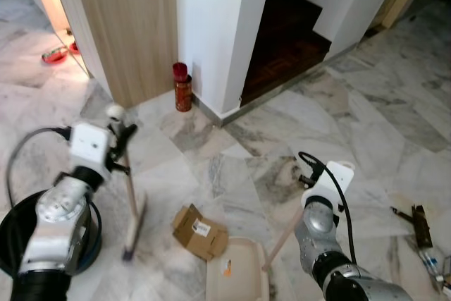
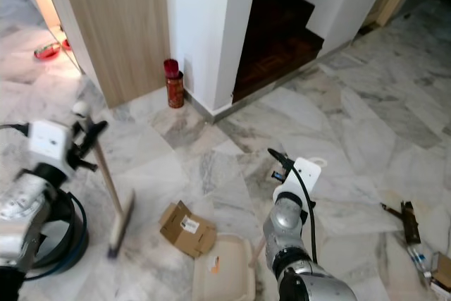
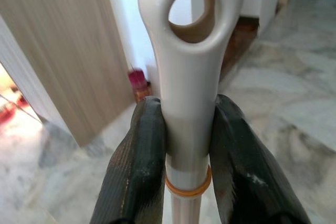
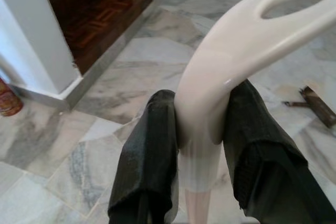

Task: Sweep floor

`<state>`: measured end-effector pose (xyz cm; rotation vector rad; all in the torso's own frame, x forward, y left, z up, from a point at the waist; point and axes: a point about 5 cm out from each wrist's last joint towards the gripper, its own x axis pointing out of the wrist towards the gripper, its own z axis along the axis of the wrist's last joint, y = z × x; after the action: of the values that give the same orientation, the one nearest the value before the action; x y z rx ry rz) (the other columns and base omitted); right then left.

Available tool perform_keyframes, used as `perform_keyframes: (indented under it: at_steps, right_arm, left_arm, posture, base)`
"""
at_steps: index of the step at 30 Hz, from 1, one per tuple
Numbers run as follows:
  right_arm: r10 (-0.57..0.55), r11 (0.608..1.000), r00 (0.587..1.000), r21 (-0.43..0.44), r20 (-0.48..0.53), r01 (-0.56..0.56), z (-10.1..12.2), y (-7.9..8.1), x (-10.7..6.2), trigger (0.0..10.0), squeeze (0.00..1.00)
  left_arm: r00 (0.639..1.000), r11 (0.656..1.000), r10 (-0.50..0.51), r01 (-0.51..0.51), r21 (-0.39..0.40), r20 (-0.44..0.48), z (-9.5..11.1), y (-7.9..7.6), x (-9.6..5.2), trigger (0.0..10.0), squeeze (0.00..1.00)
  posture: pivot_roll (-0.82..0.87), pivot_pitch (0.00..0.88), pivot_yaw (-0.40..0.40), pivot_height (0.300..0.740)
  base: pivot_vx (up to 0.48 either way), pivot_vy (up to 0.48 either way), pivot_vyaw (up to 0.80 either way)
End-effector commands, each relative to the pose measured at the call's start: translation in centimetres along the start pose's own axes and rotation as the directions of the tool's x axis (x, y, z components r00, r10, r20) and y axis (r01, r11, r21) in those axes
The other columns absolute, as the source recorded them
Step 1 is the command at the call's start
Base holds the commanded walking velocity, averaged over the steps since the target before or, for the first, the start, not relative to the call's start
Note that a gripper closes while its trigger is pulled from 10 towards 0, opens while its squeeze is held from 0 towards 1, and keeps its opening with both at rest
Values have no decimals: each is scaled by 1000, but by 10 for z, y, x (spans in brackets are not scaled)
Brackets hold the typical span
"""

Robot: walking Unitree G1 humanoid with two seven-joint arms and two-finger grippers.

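My left gripper (image 3: 188, 145) is shut on the cream handle of a broom (image 1: 131, 195), just below its hanging loop. The broom stands nearly upright, its brush head (image 1: 134, 230) on the marble floor at my left. My right gripper (image 4: 202, 145) is shut on the curved cream handle of a dustpan (image 1: 236, 269), whose pan rests on the floor in front of me. A flattened cardboard box (image 1: 199, 232) lies between the brush head and the pan, close to the pan's far edge.
A red can (image 1: 182, 87) stands against the white wall corner by a wooden panel (image 1: 127, 26). Dark wooden stairs (image 1: 285, 26) rise behind. A round black bucket (image 1: 42, 234) sits at my left. Rubbish (image 1: 423, 234) lies at the right. Red bowls (image 1: 55, 53) sit far left.
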<state>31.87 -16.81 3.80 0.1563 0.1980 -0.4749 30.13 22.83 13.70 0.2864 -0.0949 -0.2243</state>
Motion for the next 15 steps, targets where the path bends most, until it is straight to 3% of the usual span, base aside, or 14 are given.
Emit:
perform_keyframes:
  at_steps: [1, 8, 14, 15]
  right_arm:
    - [-14, 1000, 1000, -6, -6, 14, -2, -6, 1, 10000, 0]
    - [-20, 1000, 1000, -12, -3, 20, -2, -11, 2, 10000, 0]
    - [-22, 1000, 1000, -17, -2, 22, -4, -13, 1, 10000, 0]
    - [-23, 1000, 1000, -17, -2, 23, -4, -13, 0, 10000, 0]
  left_arm:
    - [999, 996, -10, 5, 87, 53, 9, 2, 5, 10000, 0]
    - [999, 993, 27, -30, 117, 31, -7, 3, 12, 10000, 0]
    - [997, 992, 72, -76, 100, 37, -10, 5, 16, 10000, 0]
    - [996, 994, 81, -84, 63, 46, -10, 4, 18, 10000, 0]
  posture:
    - [137, 101, -151, 740]
    - [117, 109, -152, 740]
    - [105, 106, -150, 740]
    - [99, 102, -150, 740]
  base:
    - [0, 0, 0]
    - [0, 0, 0]
    - [0, 0, 0]
    - [0, 0, 0]
